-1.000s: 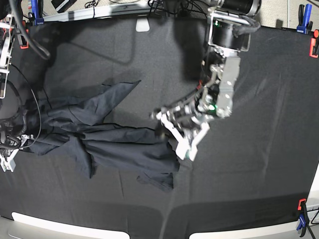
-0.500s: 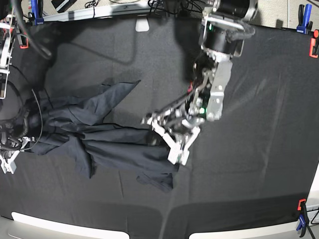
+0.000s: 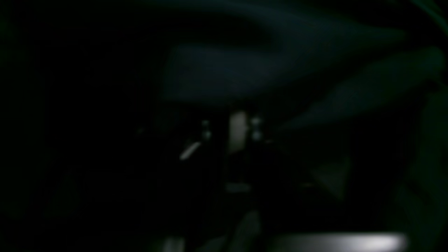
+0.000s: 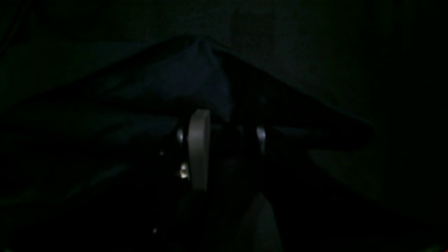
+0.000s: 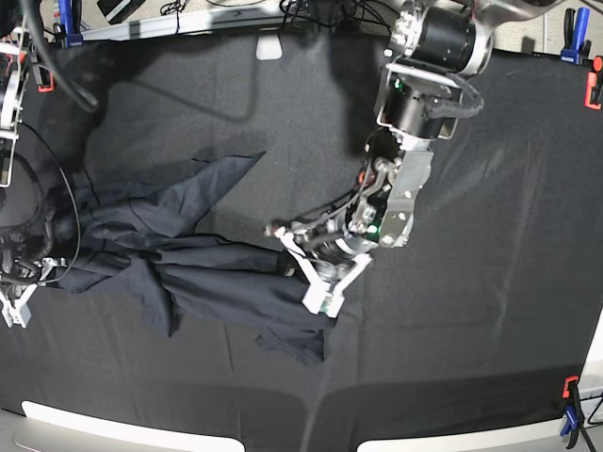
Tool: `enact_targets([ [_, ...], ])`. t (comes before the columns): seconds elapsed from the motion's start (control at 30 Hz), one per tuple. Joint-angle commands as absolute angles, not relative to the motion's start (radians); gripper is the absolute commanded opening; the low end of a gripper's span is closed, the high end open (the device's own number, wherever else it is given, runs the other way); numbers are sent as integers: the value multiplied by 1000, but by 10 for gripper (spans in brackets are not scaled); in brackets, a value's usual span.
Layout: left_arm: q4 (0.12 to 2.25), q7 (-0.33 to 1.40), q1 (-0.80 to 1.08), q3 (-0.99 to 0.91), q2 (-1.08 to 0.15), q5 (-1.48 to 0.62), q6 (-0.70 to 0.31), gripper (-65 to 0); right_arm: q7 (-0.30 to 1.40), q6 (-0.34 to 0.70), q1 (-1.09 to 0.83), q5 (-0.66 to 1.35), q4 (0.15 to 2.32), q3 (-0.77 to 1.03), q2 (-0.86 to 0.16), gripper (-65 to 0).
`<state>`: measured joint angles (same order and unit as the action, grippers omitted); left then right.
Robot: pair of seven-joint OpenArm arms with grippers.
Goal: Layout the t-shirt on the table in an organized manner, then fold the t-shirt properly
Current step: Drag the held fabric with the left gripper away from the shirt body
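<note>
Blue clamps (image 5: pixel 575 36) and cables (image 5: pixel 179 8) line the far edge.

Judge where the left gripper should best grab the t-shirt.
Grip the t-shirt at its bunched end nearest the left gripper, coming from the open table side. That edge lies at the bundle's end, so pulling outward probably spreads the cloth.

Black-and-silver left arm (image 5: pixel 415 122), white-fingered tool (image 5: pixel 316 273), small green light.
</note>
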<state>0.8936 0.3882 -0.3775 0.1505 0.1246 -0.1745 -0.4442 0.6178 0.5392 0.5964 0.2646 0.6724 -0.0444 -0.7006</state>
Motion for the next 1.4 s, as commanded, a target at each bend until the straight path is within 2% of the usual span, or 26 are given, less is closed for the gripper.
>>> enact_targets([
  [0.0,910,349,-408,152,149,-184,-468,-650,599,547,629,273,688,-39,-726,-487],
  [0.07,916,342,-408,150,148,-202,-468,-650,599,547,629,273,688,-39,-726,-487],
  [0.17,963,422,-405,150,146,-260,-468,-650,599,547,629,273,688,-39,-726,-487],
  [0.3,1137,518,-365,150,130,-262,-464,-650,595,547,629,273,688,-39,-726,-487],
  [0.43,1419,524,-284,149,52,-234,-323,-650,595,547,629,273,688,-39,-726,-488],
  [0.57,1608,541,-215,149,-66,-95,-202,-650,599,551,628,274,709,-39,-726,-488],
  [0.7,1629,554,-173,149,-171,-14,-127,-650,644,605,628,299,776,-39,-726,-488],
  [0.8,1629,545,-149,150,-220,-61,-105,-650,687,674,628,374,839,-39,-727,-488],
  [0.87,1629,546,-139,150,-218,-124,-115,-650,714,683,628,415,876,-39,-728,-488],
  [0.9,1628,546,-135,150,-213,-155,-137,-628,729,682,628,433,892,-39,-729,-488],
  [0.97,1628,550,-130,151,-196,-213,-206,-449,751,682,628,452,917,-39,-729,-488],
  [1.0,1627,551,-127,152,-181,-233,-242,-384,756,682,628,453,926,-39,-729,-488],
  [1.03,1623,554,-124,153,-166,-255,-273,-365,759,682,628,454,930,-39,-729,-488],
  [1.13,1594,554,-119,166,-99,-280,-324,-366,760,682,628,457,935,-39,-729,-488],
  [1.3,1455,550,-154,218,-2,-168,-319,-366,772,682,628,457,935,-39,-729,-488],
  [1.37,1370,550,-192,218,20,-158,-281,-366,779,682,628,457,935,-39,-729,-488],
])
